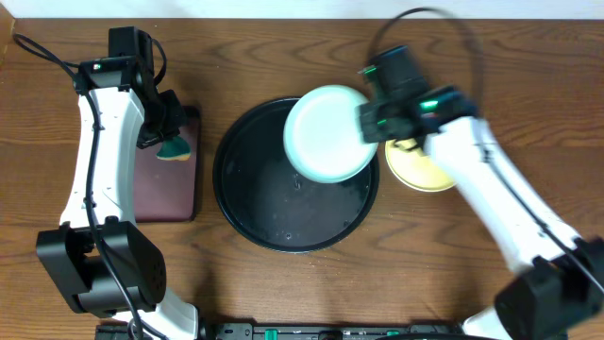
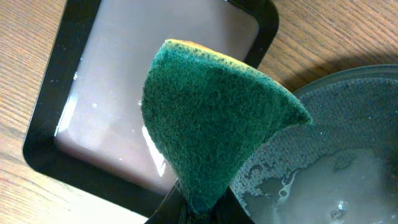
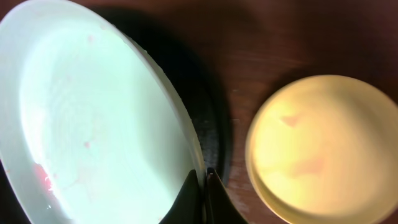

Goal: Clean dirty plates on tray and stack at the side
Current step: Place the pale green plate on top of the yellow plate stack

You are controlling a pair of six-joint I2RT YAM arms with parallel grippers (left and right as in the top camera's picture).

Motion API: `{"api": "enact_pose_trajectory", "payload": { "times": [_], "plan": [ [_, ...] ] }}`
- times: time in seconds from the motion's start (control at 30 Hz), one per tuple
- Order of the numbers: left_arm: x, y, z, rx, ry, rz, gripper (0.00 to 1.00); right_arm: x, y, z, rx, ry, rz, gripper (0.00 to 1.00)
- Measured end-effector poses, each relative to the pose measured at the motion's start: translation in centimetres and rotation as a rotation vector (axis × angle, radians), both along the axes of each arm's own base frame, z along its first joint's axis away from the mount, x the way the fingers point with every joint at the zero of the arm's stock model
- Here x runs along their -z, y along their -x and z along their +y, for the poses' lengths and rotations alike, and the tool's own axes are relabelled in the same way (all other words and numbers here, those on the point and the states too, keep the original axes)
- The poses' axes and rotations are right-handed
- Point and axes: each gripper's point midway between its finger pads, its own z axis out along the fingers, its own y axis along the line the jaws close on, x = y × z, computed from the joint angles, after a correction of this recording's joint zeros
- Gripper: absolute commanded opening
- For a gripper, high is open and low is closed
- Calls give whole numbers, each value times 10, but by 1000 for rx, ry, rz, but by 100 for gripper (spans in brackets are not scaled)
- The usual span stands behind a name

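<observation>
Plates (image 1: 326, 132), L to R: L jaws are pinching green sponge (image 2: 211, 124) over maroon tray (image 1: 165, 194); black tray (image 1: 283, 217) is sitting mid-bench; R jaws are clamping smeared mint plate (image 3: 93, 124) by rim, over tray's R edge; yellow plate (image 1: 420, 170) is lying on bench (image 1: 528, 94) just beside.

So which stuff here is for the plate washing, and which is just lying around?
For the job: mint plate in the right hand, yellow plate on the table, black tray, green sponge in the left hand.
Just lying about: maroon tray, black cable.
</observation>
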Motion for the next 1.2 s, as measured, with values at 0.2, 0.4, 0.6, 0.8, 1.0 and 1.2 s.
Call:
{"api": "enact_pose_trajectory", "payload": {
  "times": [0.2, 0.4, 0.6, 0.8, 1.0, 1.2],
  "plan": [
    [0, 0, 0, 0, 0, 2, 8, -32, 4, -88, 198, -93, 18, 1],
    [0, 0, 0, 0, 0, 2, 7, -16, 19, -177, 434, -56, 105, 1],
    [0, 0, 0, 0, 0, 2, 7, 30, 31, -218, 543, -3, 154, 1],
    [0, 0, 0, 2, 0, 0, 7, 84, 38, -224, 558, 36, 157, 1],
    [0, 0, 0, 6, -1, 0, 7, 108, 33, -224, 557, 27, 108, 2],
    [0, 0, 1, 32, -12, 2, 7, 110, 28, -207, 502, 28, 92, 36]
  ]
}}
